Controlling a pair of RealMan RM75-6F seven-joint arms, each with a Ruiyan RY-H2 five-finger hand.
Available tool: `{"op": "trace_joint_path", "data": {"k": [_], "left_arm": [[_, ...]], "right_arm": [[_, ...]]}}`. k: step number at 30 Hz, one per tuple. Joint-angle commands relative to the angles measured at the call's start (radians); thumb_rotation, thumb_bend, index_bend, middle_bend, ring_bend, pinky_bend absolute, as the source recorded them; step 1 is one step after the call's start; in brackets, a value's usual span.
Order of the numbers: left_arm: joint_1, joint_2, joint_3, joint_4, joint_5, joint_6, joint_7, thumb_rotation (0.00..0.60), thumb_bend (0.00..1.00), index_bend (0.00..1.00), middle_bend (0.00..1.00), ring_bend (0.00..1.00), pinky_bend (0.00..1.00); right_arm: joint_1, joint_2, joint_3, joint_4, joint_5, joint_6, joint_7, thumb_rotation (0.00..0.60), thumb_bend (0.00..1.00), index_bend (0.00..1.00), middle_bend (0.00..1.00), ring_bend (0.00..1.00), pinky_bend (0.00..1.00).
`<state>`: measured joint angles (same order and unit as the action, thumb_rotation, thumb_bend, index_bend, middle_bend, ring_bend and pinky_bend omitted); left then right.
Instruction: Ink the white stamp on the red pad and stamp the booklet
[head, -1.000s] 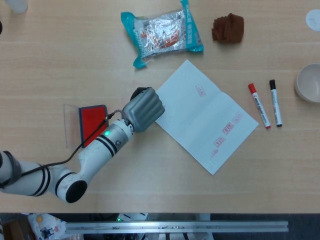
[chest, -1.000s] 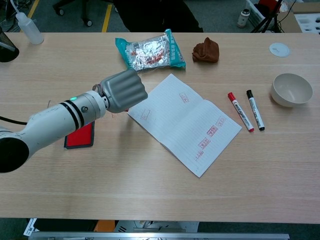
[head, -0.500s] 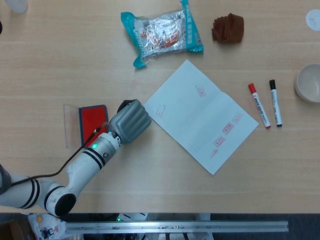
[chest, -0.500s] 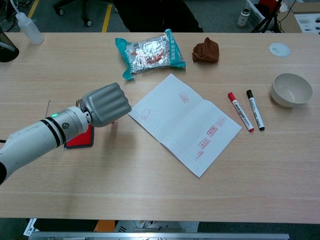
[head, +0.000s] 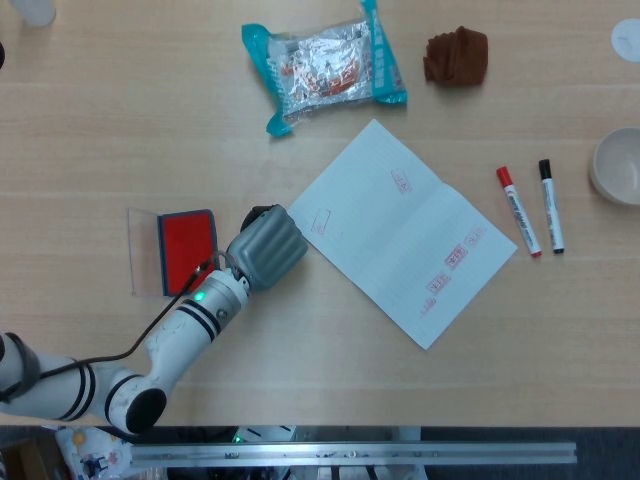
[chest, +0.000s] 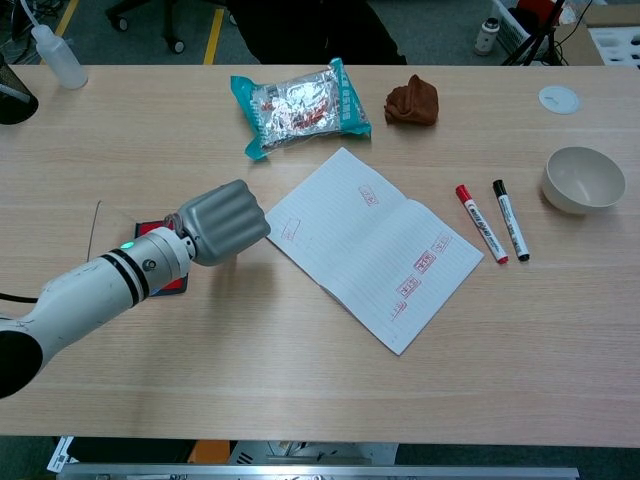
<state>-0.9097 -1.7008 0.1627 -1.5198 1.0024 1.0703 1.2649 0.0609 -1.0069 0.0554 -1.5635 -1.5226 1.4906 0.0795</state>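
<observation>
The left hand (head: 266, 248), fingers curled into a fist that presumably hides the unseen white stamp, sits on the counter (head: 300, 380) between the red pad (head: 186, 247) just to its left and the open booklet (head: 405, 230) to its right.

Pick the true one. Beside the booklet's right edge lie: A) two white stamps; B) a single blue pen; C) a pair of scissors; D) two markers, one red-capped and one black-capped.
D: a red-capped marker and a black-capped marker lie side by side on the table, right of the booklet.
</observation>
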Motion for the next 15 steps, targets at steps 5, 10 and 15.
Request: {"op": "trace_joint_path", "data": {"k": [5,10,15], "left_arm": [[0.009,-0.007,-0.012,0.016,-0.015,-0.011,0.011,0.600,0.27,0.56,1.00,1.00,1.00],[0.007,0.000,-0.020,0.012,-0.022,-0.020,0.021,0.600,0.27,0.55,1.00,1.00,1.00],[0.002,0.014,-0.031,0.000,-0.028,-0.030,0.026,0.600,0.27,0.53,1.00,1.00,1.00]], "right_arm": [[0.000,-0.003,0.001,0.002,0.001,0.000,0.001,0.600,0.20,0.24,0.36,0.29,0.30],[0.000,-0.006,0.001,0.003,0.001,0.001,0.000,0.600,0.20,0.24,0.36,0.29,0.30],[-0.002,-0.006,0.001,0.001,0.002,0.004,-0.002,0.600,0.20,0.24,0.36,0.29,0.30]]}}
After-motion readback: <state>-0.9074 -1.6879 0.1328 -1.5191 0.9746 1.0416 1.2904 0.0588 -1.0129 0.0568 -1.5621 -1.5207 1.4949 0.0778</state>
